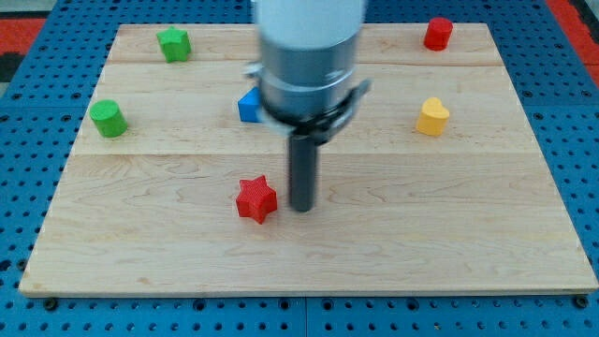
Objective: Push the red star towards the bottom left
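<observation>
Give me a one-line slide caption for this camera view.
My tip sits just to the view's right of the red star on the wooden board, poised to push.

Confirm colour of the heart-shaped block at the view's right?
Yellow heart, clearest in the camera view.

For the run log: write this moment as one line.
tip just right of red star | contact: cannot tell | star near board's lower middle | push toward bottom left not yet done
</observation>
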### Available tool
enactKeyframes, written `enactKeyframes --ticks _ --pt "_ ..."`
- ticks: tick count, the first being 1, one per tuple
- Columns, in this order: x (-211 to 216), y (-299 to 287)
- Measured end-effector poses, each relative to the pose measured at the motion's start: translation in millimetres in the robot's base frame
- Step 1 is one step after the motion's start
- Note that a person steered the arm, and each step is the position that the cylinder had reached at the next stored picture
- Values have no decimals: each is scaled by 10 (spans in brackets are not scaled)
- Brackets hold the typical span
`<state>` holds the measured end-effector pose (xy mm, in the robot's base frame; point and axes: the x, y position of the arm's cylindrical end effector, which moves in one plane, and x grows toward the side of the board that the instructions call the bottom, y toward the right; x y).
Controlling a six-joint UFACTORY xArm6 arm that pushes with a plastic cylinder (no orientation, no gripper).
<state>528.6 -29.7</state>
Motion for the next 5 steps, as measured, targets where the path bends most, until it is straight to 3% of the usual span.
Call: enactKeyframes --ticks 1,2,3,5 --pt "-13 -616" --pt "-293 -296" --pt "-669 -385" --pt "54 -1663"
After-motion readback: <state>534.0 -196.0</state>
